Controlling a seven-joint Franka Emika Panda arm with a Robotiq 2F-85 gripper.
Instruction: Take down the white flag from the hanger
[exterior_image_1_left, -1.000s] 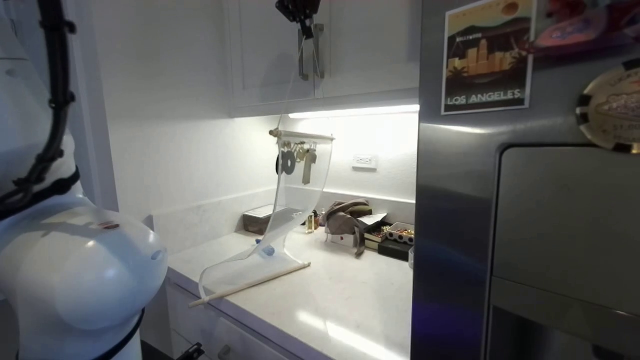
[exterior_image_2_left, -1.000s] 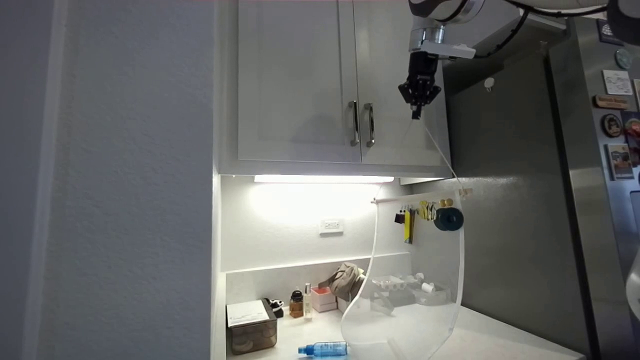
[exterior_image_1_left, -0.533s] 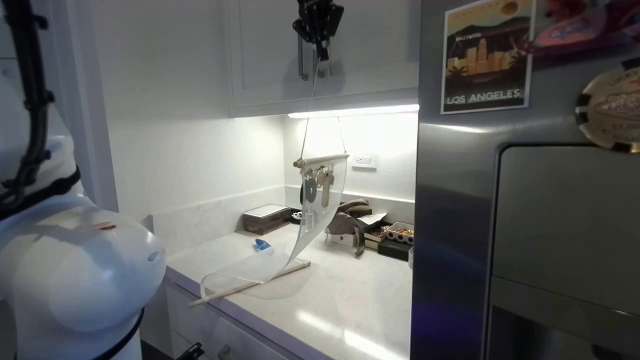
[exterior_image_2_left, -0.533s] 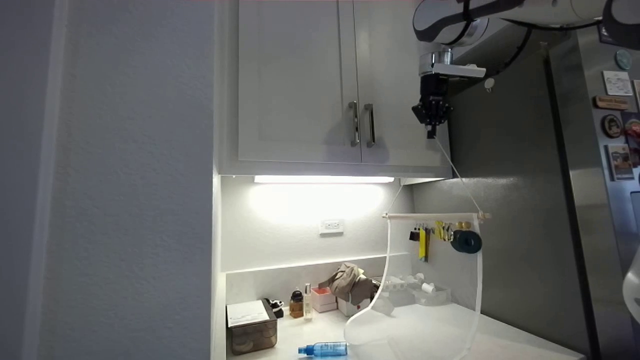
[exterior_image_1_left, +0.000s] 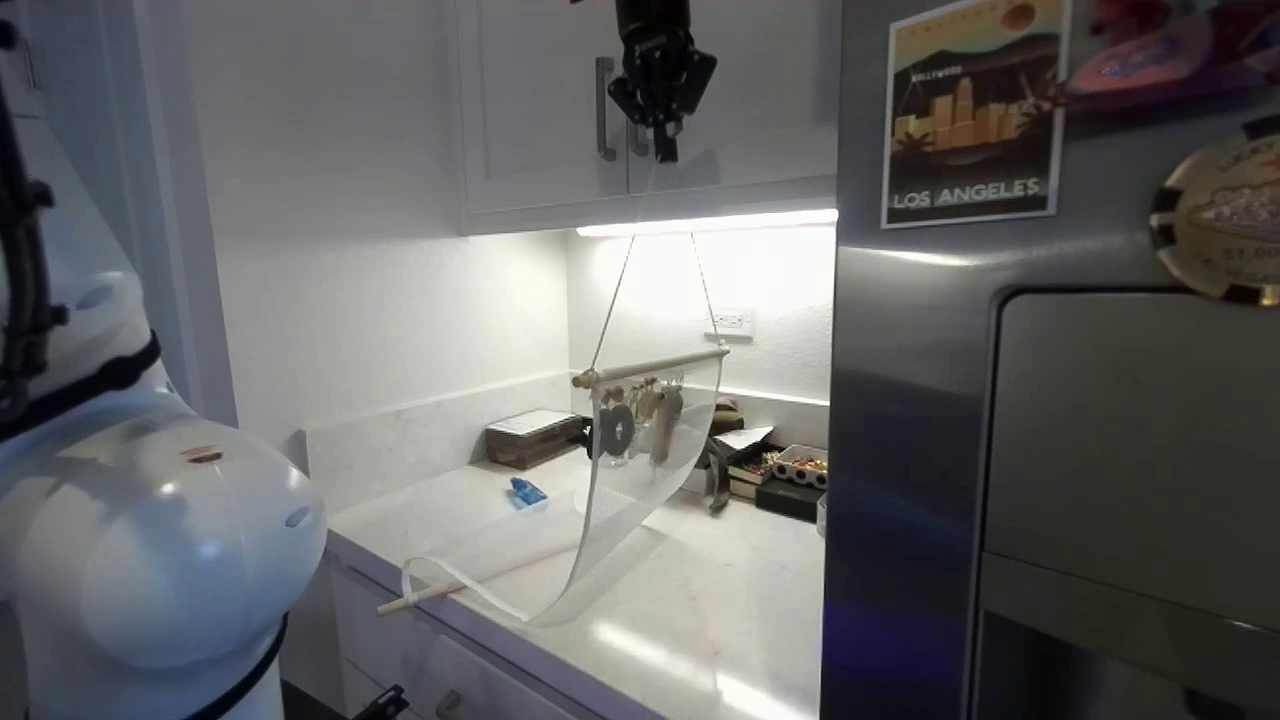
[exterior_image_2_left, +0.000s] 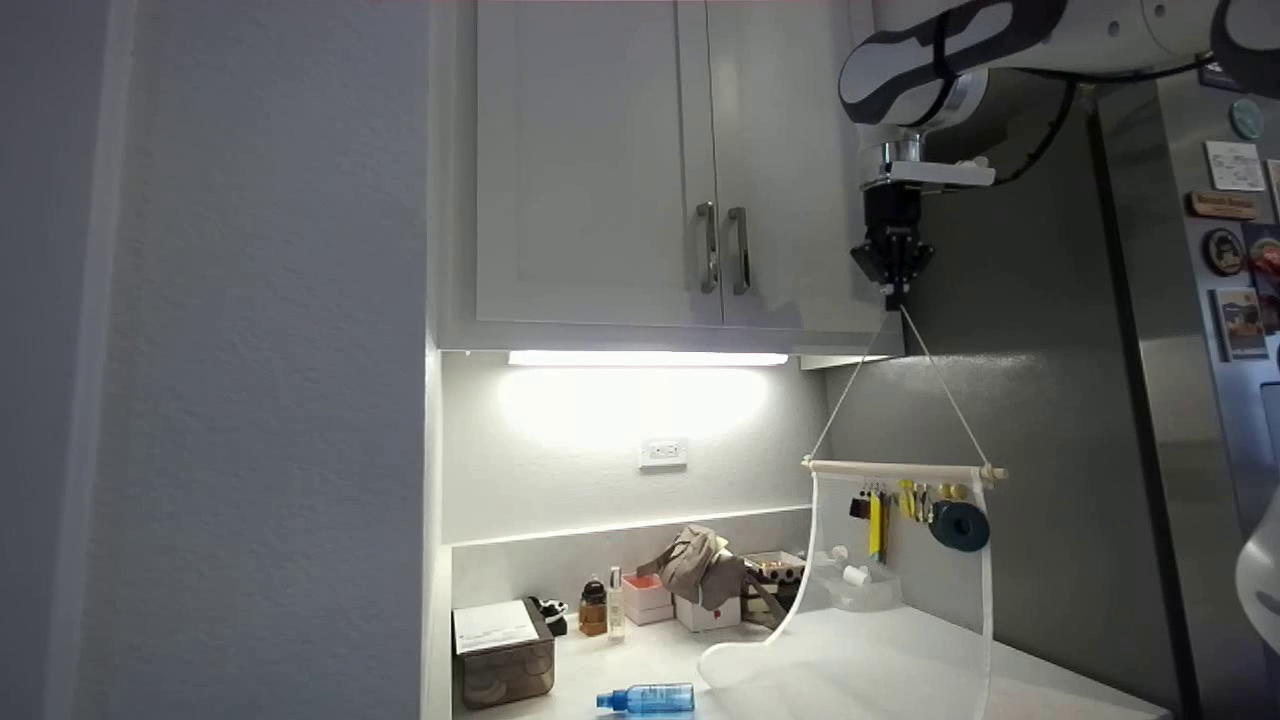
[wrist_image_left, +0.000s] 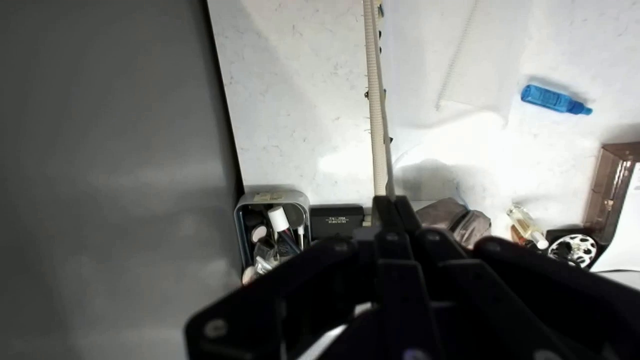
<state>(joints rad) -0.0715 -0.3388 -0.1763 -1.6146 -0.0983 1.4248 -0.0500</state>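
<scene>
The white flag is a long sheer cloth, seen in both exterior views (exterior_image_1_left: 650, 505) (exterior_image_2_left: 890, 630). Its upper part hangs from a pale wooden bar (exterior_image_1_left: 660, 366) (exterior_image_2_left: 900, 470) with earrings pinned below it. Its lower part sags and lies on the counter, with a lower wooden rod (exterior_image_1_left: 400, 603) at the front edge. My gripper (exterior_image_1_left: 665, 150) (exterior_image_2_left: 894, 300) is shut on the top of the bar's thin string (exterior_image_2_left: 945, 385), above the bar. In the wrist view the closed fingertips (wrist_image_left: 393, 202) stand over the bar (wrist_image_left: 375, 100). The hanger's wooden bar is visible in every view.
Upper cabinet doors with metal handles (exterior_image_1_left: 605, 110) (exterior_image_2_left: 710, 248) stand behind the gripper. A steel fridge (exterior_image_1_left: 920, 400) stands beside the counter (exterior_image_1_left: 730, 590). A brown box (exterior_image_2_left: 505, 670), blue bottle (exterior_image_2_left: 650, 698), grey cloth bag (exterior_image_2_left: 690, 568) and clear tray (exterior_image_2_left: 870, 590) stand on the counter.
My gripper has moved down and to the right in both exterior views, staying shut. The bar and cloth have come down with it, and more cloth sags onto the counter.
</scene>
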